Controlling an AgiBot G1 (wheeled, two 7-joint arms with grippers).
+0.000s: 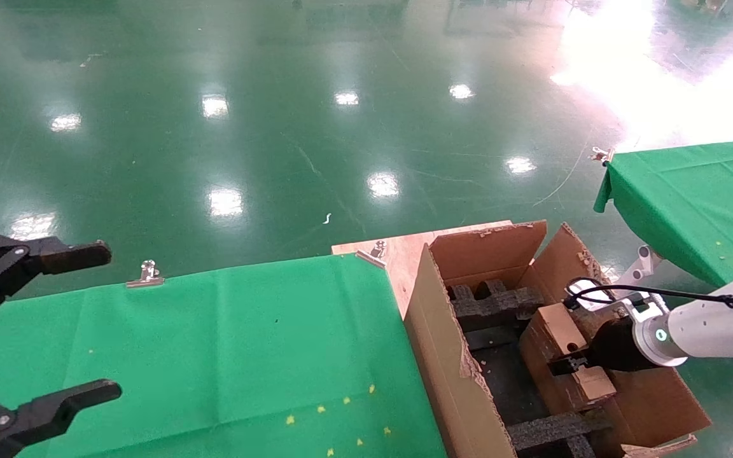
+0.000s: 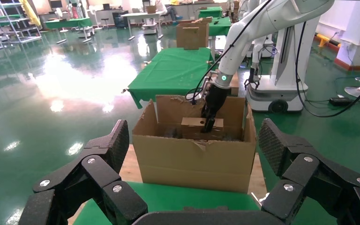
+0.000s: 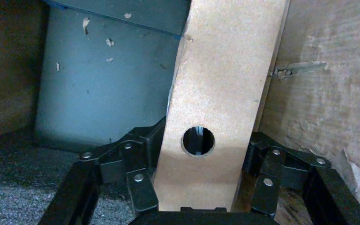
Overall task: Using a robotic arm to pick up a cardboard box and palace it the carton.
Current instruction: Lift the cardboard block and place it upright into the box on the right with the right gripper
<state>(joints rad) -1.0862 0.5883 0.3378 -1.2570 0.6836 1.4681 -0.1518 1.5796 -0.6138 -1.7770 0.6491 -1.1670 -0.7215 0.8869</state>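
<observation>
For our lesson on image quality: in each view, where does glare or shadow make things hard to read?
Head view: ceiling lights mirror on the floor, and glare washes out its far right side. Left wrist view: a bright patch on the floor beside the carton. Right wrist view: no glare; the right gripper is releasing the box deep in shade, foam dim.

- Table [image 1: 214,343], lower left of the head view: covered by a green cloth [image 1: 150,381] held with metal clips [image 1: 145,275].
- Bare wooden corner [image 1: 398,251] at centre.
- Carton [image 1: 443,356], lower right, touching the table's edge.
- Glossy green floor [image 1: 277,127] across the upper frame.
</observation>
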